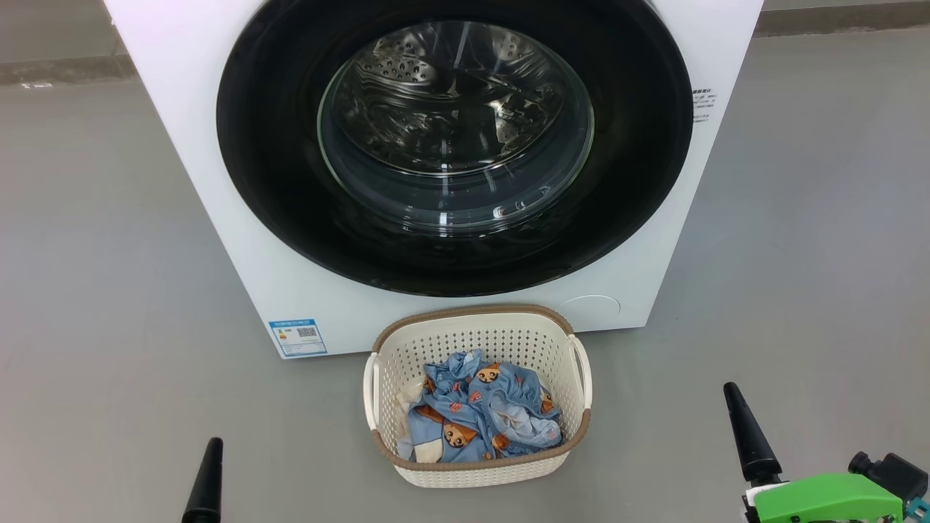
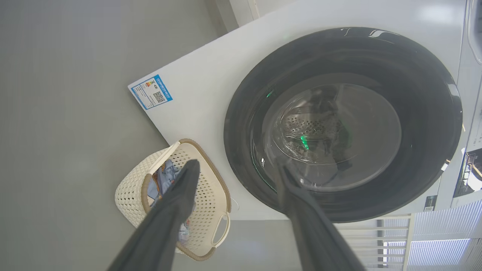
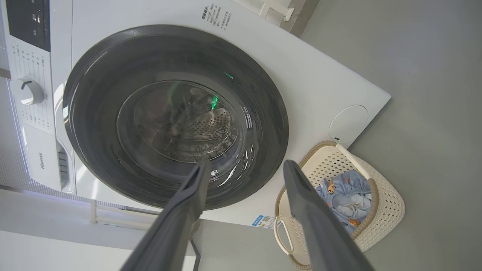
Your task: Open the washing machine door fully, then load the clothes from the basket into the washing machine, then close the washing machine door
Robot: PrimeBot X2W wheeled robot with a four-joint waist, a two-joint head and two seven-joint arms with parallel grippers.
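Closest in, low at the left: one dark finger (image 1: 207, 476) of my left gripper (image 2: 237, 167). Left wrist view gives both fingers spread wide with nothing between them: released, empty. Parked low and back, I judge, so the door's swing is clear. Next along, blue label sticker (image 1: 298, 336) on the lower corner of the washing machine (image 1: 341, 312). Centre: basket (image 1: 472, 311) on the floor (image 1: 109, 290), touching or just short of the machine's foot, straight under the washing machine door (image 1: 276, 181). Likely put there so each carry is short. Clothes (image 1: 479, 414) all inside it, blue bear print with a bit of cream cloth at the left. Door sits flush in the front, so shut. Steel drum (image 1: 450, 94) visible through the glass, looks empty. First step not yet done. Cannot tell where the door's catch is. Right: my right gripper (image 3: 246, 163), fingers likewise apart and bare, green fitting (image 1: 828, 497) at its base. Head view lays the pile out plainly from above. Right wrist view adds the dial (image 3: 27, 91) and dark panel (image 3: 26, 22) above the door, plus a round cap (image 3: 348, 123) beside the basket. Left wrist view adds a basket handle (image 2: 220, 229) side-on.
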